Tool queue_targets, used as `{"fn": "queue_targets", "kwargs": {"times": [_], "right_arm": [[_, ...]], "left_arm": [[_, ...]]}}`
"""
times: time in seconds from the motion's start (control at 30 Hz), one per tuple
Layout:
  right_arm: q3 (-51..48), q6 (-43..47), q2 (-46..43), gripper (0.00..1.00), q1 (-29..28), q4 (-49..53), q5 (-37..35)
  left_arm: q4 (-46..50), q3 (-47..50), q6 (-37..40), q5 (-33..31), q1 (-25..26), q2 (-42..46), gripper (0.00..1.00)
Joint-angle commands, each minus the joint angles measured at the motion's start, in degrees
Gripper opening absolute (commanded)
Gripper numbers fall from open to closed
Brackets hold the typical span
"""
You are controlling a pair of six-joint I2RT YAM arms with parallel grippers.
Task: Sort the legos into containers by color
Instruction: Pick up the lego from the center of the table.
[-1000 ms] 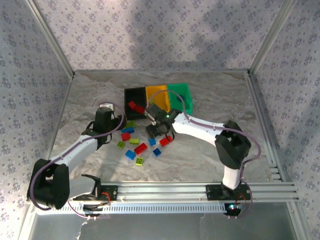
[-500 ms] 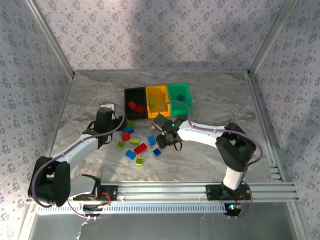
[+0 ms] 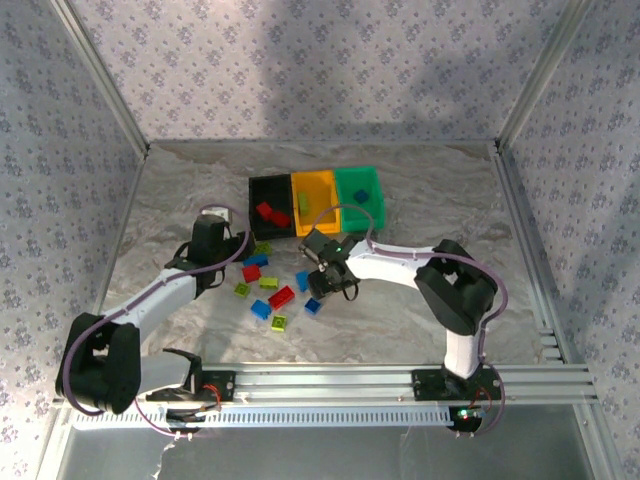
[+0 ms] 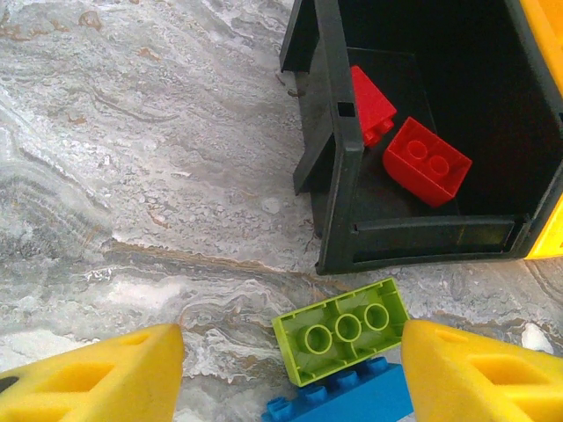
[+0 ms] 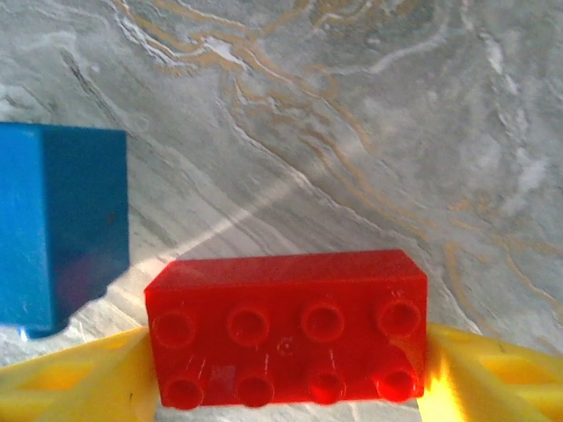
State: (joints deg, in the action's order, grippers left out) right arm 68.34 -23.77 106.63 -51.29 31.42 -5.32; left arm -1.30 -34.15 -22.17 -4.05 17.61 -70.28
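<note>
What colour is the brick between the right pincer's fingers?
Red. The brick shows best in the right wrist view.

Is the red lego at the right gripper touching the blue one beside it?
Apart. The right wrist view shows a strip of bare table between the red lego and the blue lego.

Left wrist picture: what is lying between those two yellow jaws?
A lime-green brick lies between the left gripper's open jaws, close to the right one, with a blue brick against its near side. The left wrist view shows this.
</note>
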Motion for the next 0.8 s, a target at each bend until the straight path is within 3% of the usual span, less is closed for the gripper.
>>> {"fn": "queue_targets", "kwargs": {"times": [0.0,0.3,0.77], "right_arm": [[2.2,-0.4,1.4,0.74,-0.3,0.8,-0.1],[3.5,0.7,1.2,0.63,-0.8,1.4,-1.1],[13.9,4.1,-0.4,0.64,-0.5,1.2,-3.2]], "left_arm": [[0.2,-0.6,-0.2,0.4,-0.3,1.3,0.66],[0.3,-0.7,-0.1,0.6,-0.3,1.6,0.66],[-0.5,0.5,-1.5,-1.1,-0.5,2.1,0.66]]}}
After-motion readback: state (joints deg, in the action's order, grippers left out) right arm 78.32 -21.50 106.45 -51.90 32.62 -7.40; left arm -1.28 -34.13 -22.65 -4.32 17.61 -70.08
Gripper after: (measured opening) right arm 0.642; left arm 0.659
